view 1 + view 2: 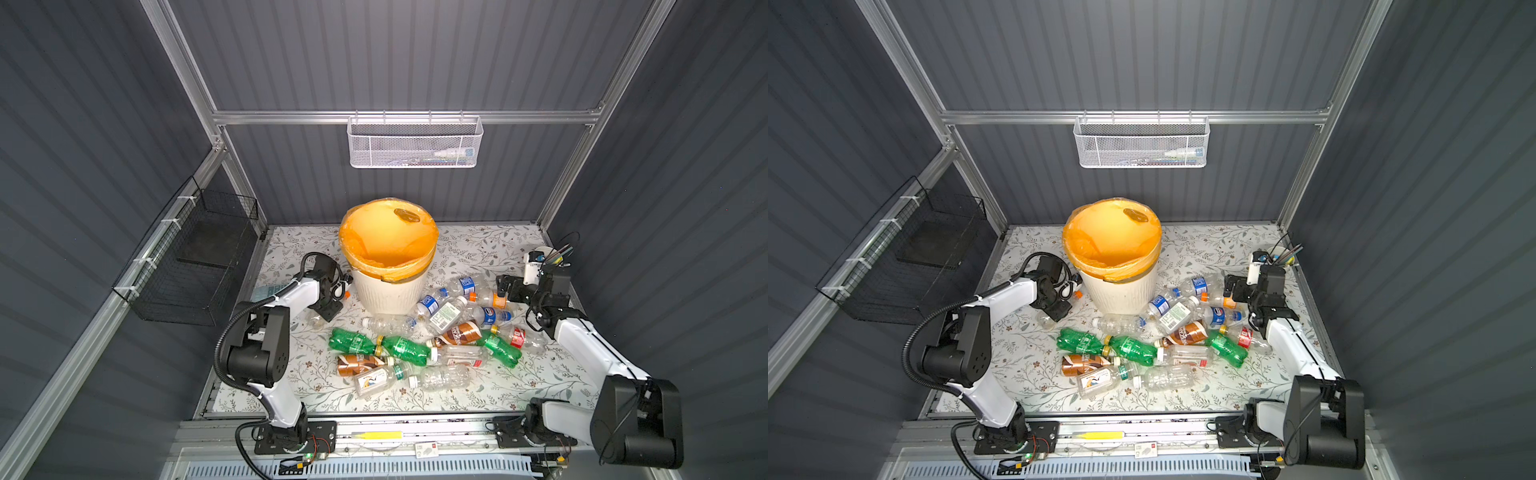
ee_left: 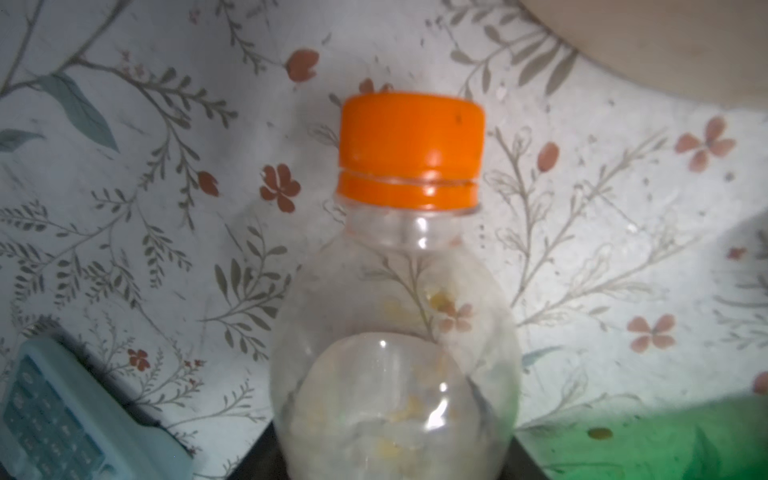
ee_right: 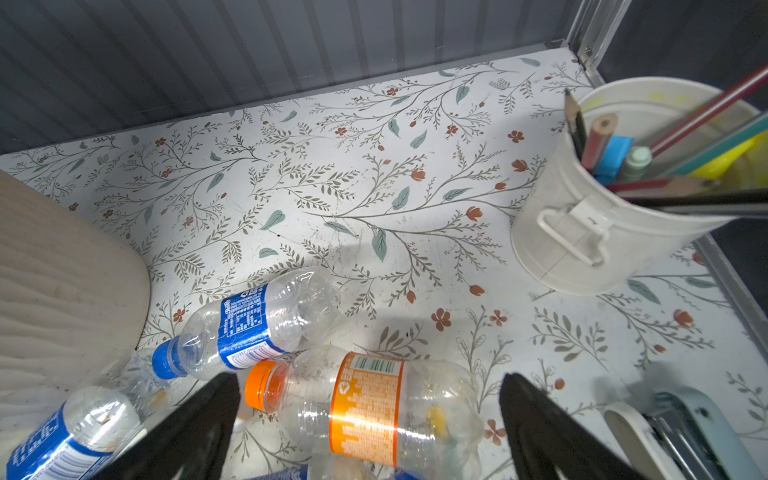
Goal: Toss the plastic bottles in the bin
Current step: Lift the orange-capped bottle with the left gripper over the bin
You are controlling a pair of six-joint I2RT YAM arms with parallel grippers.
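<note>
In a top view, the bin [image 1: 386,293] stands mid-frame, with plastic bottles [image 1: 405,347] strewn below and right of it and the left gripper [image 1: 331,309] at its lower left. In the left wrist view, the jaws pinch the orange-capped bottle [image 2: 395,332] at lower centre. In the right wrist view, the right gripper [image 3: 370,380] gapes wide and holds nothing, and an orange-labelled bottle [image 3: 365,411] shows between its jaws.

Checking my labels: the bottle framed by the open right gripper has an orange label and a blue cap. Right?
Almost: in the right wrist view, the bottle framed by the open right gripper has an orange label and an orange cap.
</note>
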